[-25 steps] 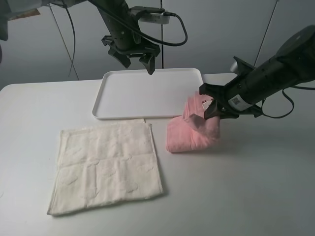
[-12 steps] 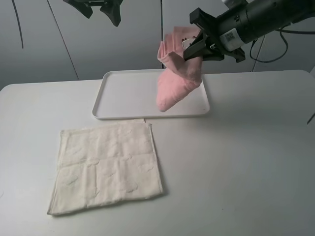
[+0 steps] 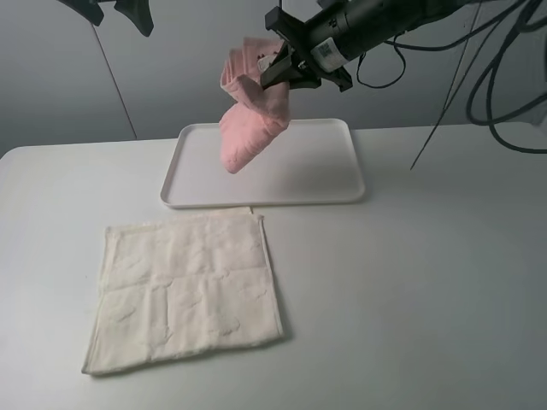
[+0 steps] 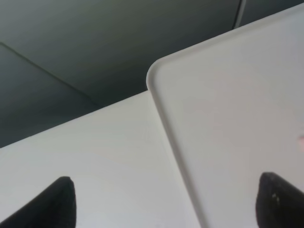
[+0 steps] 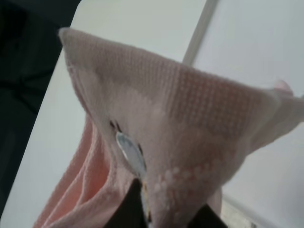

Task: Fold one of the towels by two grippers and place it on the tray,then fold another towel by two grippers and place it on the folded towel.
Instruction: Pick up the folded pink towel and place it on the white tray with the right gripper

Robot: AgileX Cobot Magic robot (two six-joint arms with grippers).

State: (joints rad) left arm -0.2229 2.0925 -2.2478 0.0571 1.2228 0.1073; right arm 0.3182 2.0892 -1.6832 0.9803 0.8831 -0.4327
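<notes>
My right gripper [image 3: 275, 70] is shut on the folded pink towel [image 3: 248, 120], which hangs in the air above the left half of the white tray [image 3: 338, 184]. In the right wrist view the pink towel [image 5: 180, 137] fills much of the frame and covers part of the fingers. The cream towel [image 3: 184, 286] lies flat and unfolded on the table in front of the tray. My left gripper [image 3: 120, 7] is raised high at the top left, open and empty. Its dark fingertips [image 4: 52, 202] frame a corner of the tray [image 4: 159, 90] in the left wrist view.
The white table [image 3: 427, 290] runs to the right of the cream towel. Black cables [image 3: 479, 68] hang from the right arm above the back right of the table. A grey wall stands behind the tray.
My right gripper has carried the pink towel up off the table and leftward over the tray. My left gripper has risen and moved left, away from the tray.
</notes>
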